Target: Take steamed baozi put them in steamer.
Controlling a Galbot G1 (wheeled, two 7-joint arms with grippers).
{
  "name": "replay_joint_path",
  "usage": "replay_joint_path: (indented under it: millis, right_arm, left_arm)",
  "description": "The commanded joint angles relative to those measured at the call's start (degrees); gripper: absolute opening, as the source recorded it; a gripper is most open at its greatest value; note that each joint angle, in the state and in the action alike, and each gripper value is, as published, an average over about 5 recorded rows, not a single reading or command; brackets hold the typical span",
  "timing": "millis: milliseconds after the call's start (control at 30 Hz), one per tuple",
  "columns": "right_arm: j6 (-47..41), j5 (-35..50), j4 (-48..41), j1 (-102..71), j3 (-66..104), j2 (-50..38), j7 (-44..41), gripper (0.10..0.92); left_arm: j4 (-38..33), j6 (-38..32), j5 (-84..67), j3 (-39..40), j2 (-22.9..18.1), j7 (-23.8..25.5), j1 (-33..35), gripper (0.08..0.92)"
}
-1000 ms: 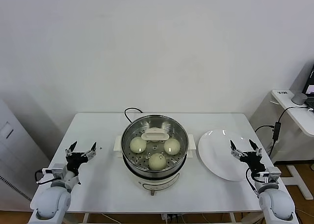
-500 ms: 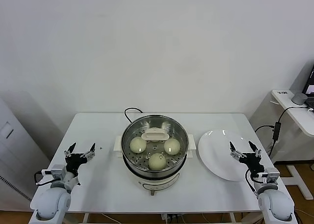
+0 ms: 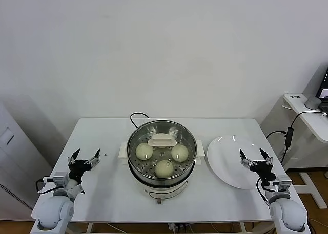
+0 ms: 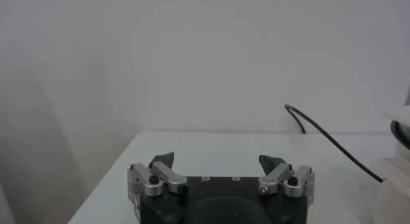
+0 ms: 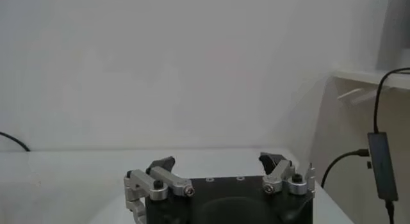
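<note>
Grippers sit low at the table's (image 3: 113, 193) near corners, left gripper (image 3: 84, 157) and right gripper (image 3: 254, 158) both with jaws spread and empty. Between them the steamer (image 3: 161, 152) holds four steamed baozi (image 3: 163, 167). Just beyond the right jaws lies a white plate (image 3: 228, 160).

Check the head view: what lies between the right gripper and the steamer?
The white plate, empty, lies between the right gripper and the steamer. The gripper, open, hovers at the plate's outer edge. The head view shows it.
</note>
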Motion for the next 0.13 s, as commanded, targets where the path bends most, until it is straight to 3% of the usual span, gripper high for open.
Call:
replay_joint_path:
  millis: [33, 133]
  right_arm:
    - [-0.1, -0.4, -0.1, -0.2, 0.3, 0.0, -0.3, 0.823]
    - [-0.1, -0.4, 0.0, -0.2, 0.4, 0.0, -0.4, 0.823]
  left_arm:
    - [-0.4, 0.2, -0.2, 0.1, -0.1, 0.0, -0.1, 0.823]
    - [-0.7, 0.4, -0.2, 0.1, -0.1, 0.0, -0.1, 0.823]
